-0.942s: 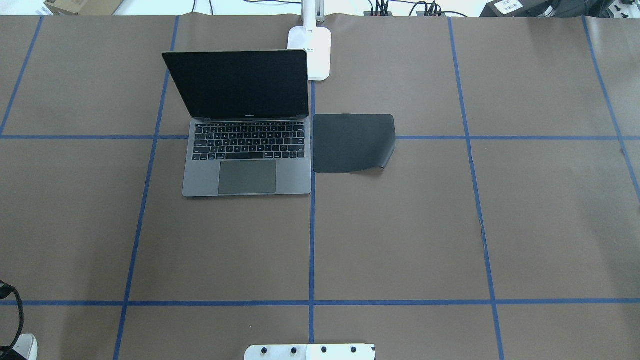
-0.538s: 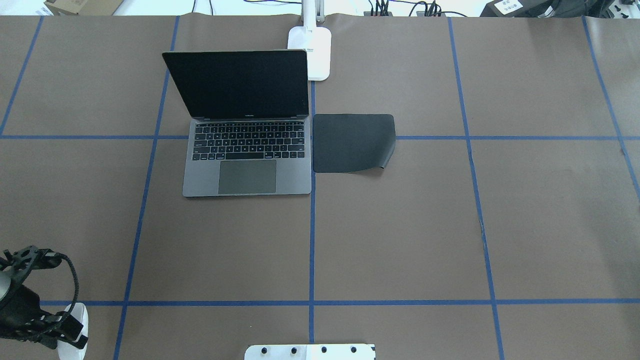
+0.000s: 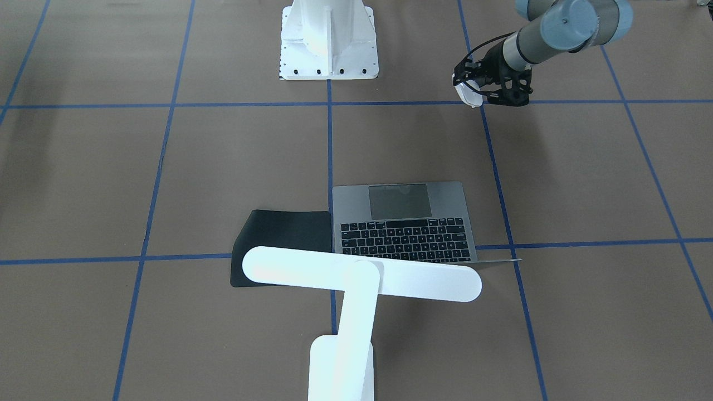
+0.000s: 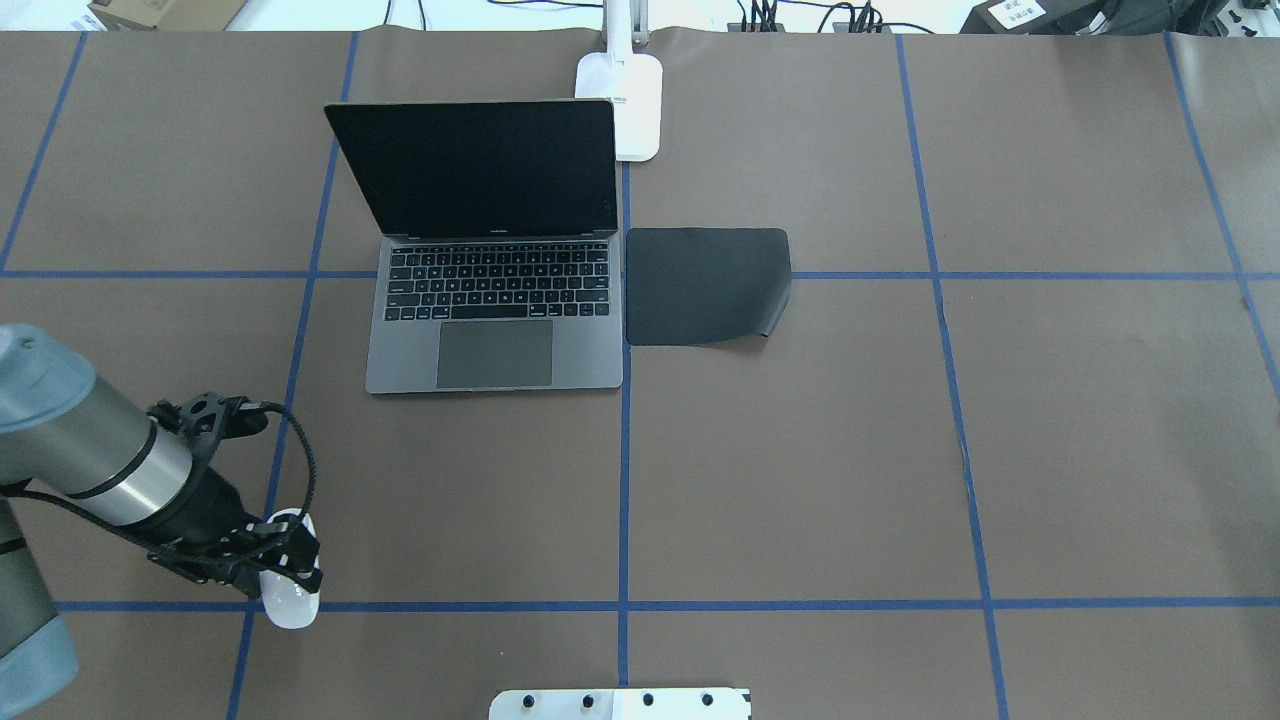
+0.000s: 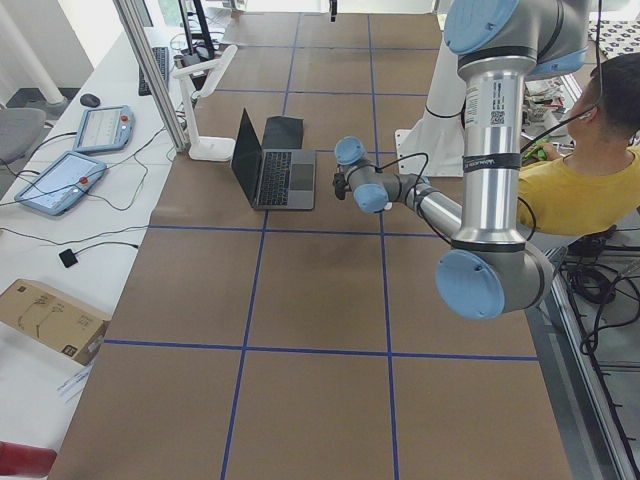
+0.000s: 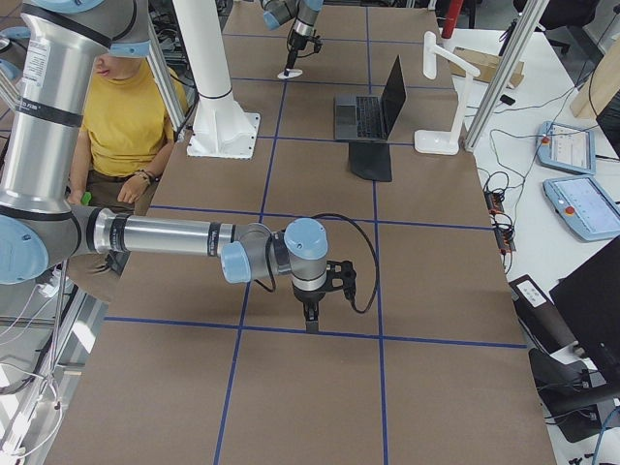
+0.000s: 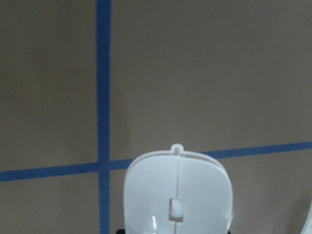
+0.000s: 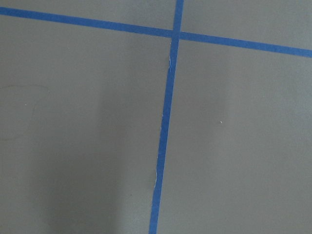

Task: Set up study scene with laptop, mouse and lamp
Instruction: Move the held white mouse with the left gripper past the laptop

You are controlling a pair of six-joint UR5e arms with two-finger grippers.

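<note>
My left gripper (image 4: 288, 566) is shut on the white mouse (image 4: 291, 608) and holds it above the table at the near left, over a blue tape crossing. The mouse fills the bottom of the left wrist view (image 7: 178, 195) and also shows in the front view (image 3: 469, 96). The open grey laptop (image 4: 495, 300) sits further forward and to the right, screen dark. The white lamp (image 3: 362, 273) stands behind it, its base (image 4: 630, 110) at the table's far edge. My right gripper (image 6: 310, 316) shows only in the right side view, low over the table; I cannot tell whether it is open or shut.
A thin black mat (image 4: 705, 285) lies against the laptop's right side, one corner curled. The white bolted pedestal (image 3: 328, 39) stands at the robot's edge. Blue tape lines grid the brown table (image 4: 800, 450). A person in yellow (image 5: 590, 180) sits beside the robot.
My left arm has come in from the near left corner and moved forward and to the right, carrying the mouse. Laptop, lamp and mat have not moved.
</note>
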